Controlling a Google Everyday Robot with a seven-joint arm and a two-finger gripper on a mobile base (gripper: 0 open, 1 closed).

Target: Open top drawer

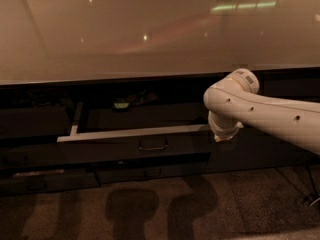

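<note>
The top drawer stands pulled out from under the counter. Its pale grey rim runs left to right above the dark front, and a small loop handle sits at the centre. A few small items lie in the dark space behind it. My white arm reaches in from the right. My gripper is at the right end of the drawer's rim, mostly hidden behind the arm's wrist joint.
A wide glossy beige counter top overhangs the drawers. Two shorter dark drawer fronts sit below the top drawer. A dark cabinet front is at the right. The speckled floor carries dark shadows.
</note>
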